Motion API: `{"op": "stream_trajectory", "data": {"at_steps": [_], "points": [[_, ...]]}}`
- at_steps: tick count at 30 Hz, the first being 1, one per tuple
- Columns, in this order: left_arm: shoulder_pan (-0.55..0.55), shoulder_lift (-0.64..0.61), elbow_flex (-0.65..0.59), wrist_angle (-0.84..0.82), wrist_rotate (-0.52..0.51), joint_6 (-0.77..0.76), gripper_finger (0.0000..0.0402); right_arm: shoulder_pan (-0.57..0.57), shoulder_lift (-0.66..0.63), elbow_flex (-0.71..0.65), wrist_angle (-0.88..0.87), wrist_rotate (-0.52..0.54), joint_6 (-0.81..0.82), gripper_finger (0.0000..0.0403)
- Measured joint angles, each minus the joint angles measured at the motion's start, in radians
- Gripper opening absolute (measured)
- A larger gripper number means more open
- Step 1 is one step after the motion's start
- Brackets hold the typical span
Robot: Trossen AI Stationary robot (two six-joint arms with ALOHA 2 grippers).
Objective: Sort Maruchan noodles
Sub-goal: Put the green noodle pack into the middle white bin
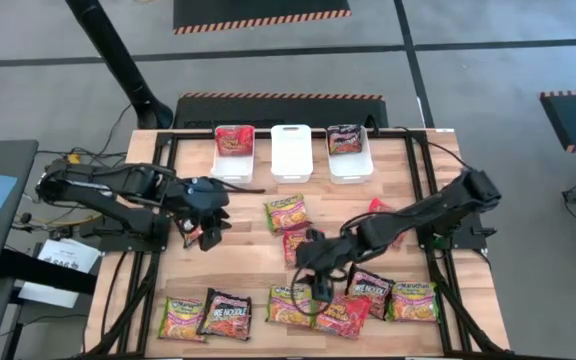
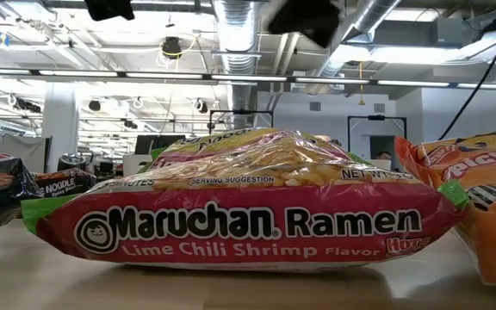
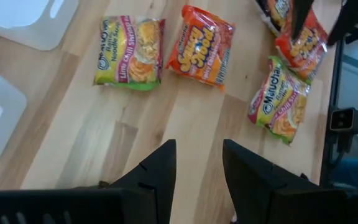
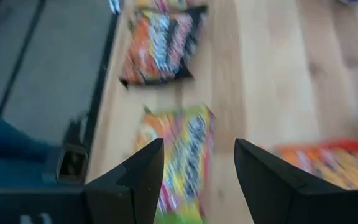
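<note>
Ramen packets lie flat on the wooden table: a green-yellow one [image 1: 286,212] and a red-orange one [image 1: 296,245] mid-table, and several in a near row, among them green-yellow [image 1: 290,305], red-orange [image 1: 343,315] and black [image 1: 226,315]. My right gripper [image 1: 318,288] is open above the near row; its fingers stand over the green-yellow packet [image 4: 179,155] without touching it. My left gripper [image 1: 206,238] is open over bare wood at the table's left, its fingers [image 3: 199,168] holding nothing. The low view is filled by a lime chili shrimp packet [image 2: 248,202].
Three white bins stand at the far edge: the left bin [image 1: 234,165] holds a red packet, the middle bin [image 1: 291,152] shows only white, and the right bin [image 1: 349,165] holds a black packet. A black frame [image 1: 158,200] borders the table. Bare wood lies between the arms.
</note>
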Motion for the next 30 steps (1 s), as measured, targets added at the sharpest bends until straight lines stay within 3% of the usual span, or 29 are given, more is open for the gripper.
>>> {"op": "stream_trajectory", "data": {"at_steps": [19,30], "points": [[-0.051,0.001,-0.008,0.012,-0.024,0.011,0.0116,0.038,0.206,-0.001,0.066,-0.014,0.087,0.0221],[-0.051,0.001,-0.008,0.006,-0.045,0.012,0.0116,0.057,0.243,0.002,0.034,-0.06,0.127,0.0221]]}}
